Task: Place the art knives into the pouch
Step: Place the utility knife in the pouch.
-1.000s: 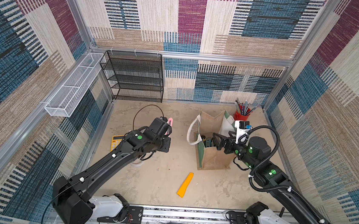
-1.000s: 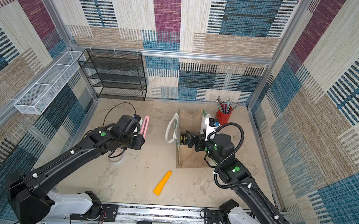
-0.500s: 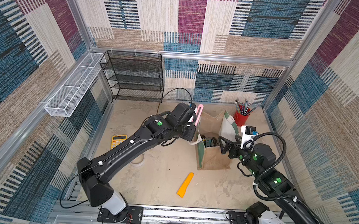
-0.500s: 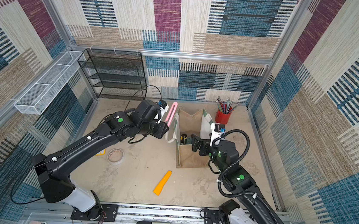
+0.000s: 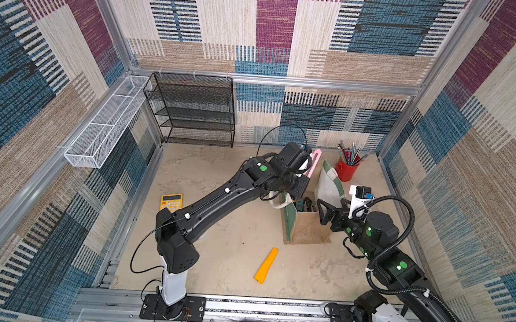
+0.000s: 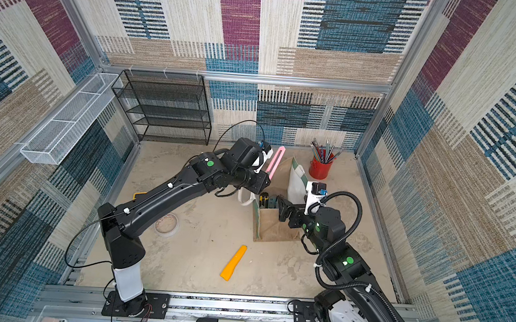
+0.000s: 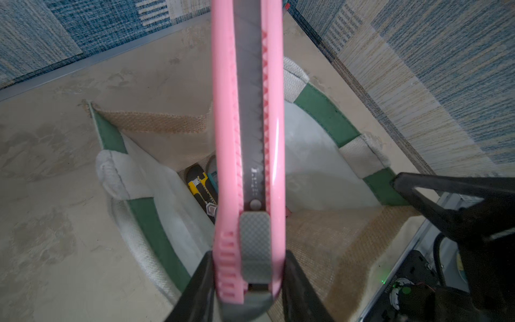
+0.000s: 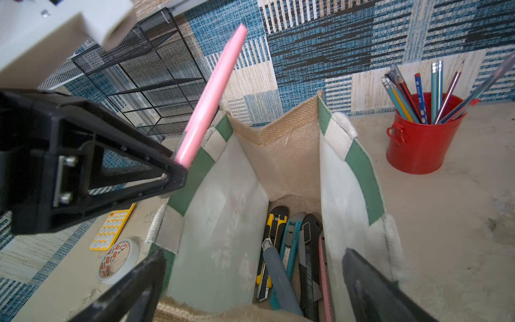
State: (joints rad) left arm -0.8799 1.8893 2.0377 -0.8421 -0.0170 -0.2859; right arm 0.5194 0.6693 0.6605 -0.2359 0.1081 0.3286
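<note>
The pink art knife (image 5: 314, 162) (image 6: 275, 163) (image 7: 248, 139) (image 8: 211, 97) points up and away, with my left gripper (image 5: 302, 181) (image 6: 260, 181) (image 7: 248, 255) shut on its grey-slider end. It hangs over the far left rim of the pouch (image 5: 306, 226) (image 6: 271, 225) (image 7: 320, 231) (image 8: 289, 156), which stands upright with its mouth wide. Several other knives (image 8: 289, 251) lie inside on its floor. My right gripper (image 5: 325, 210) (image 6: 284, 208) (image 8: 253, 255) is open at the near end of the mouth, gripping nothing. An orange knife (image 5: 266, 265) (image 6: 234, 262) lies on the table nearer the front.
A red pencil cup (image 5: 346, 169) (image 8: 418, 145) stands behind the pouch at the right. Left of the pouch lie a yellow calculator (image 5: 171, 202) and a tape roll (image 6: 166, 224). A black mesh shelf (image 5: 191, 111) and a white wire basket (image 5: 103, 123) line the back left.
My left arm has carried the pink knife from the table's left side rightward and back to the pouch's rim. My right gripper has drawn back a little from the pouch's mouth.
</note>
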